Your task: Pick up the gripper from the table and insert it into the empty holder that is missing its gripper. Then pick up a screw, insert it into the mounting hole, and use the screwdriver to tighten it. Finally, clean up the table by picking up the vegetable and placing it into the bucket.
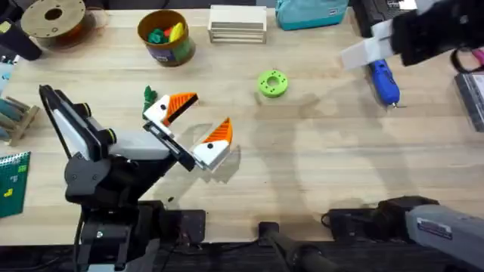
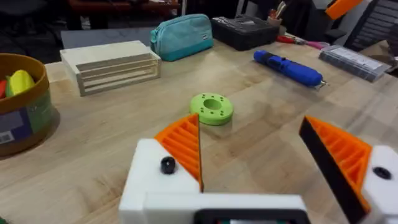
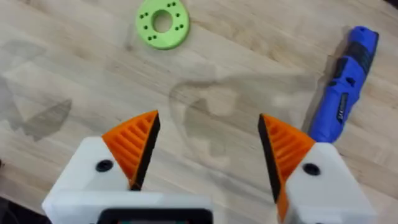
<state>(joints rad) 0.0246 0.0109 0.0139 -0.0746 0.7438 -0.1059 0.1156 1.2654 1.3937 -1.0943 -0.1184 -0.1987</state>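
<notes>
My left gripper (image 1: 198, 121) hangs open low over the table (image 1: 325, 151), with nothing between its white fingers and orange ribbed pads (image 2: 183, 146). A small green vegetable (image 1: 149, 96) lies on the wood just behind its far finger. The right gripper (image 3: 208, 134) is also open and empty, raised over bare wood beside the blue screwdriver (image 3: 342, 93), which lies flat at the back right (image 1: 383, 81). Every white holder block (image 2: 155, 180) I see carries an orange pad and a dark screw head. A loose gripper piece and a loose screw are out of view. The orange-yellow bucket (image 1: 165, 38) stands at the back.
A lime-green disc (image 1: 272, 83) lies mid-table. Along the far edge are a brown spool (image 1: 53, 19), a slatted wooden box (image 1: 237, 23), a teal pouch (image 1: 310, 11) and a black case (image 2: 245, 31). The bucket holds a green and a yellow toy piece.
</notes>
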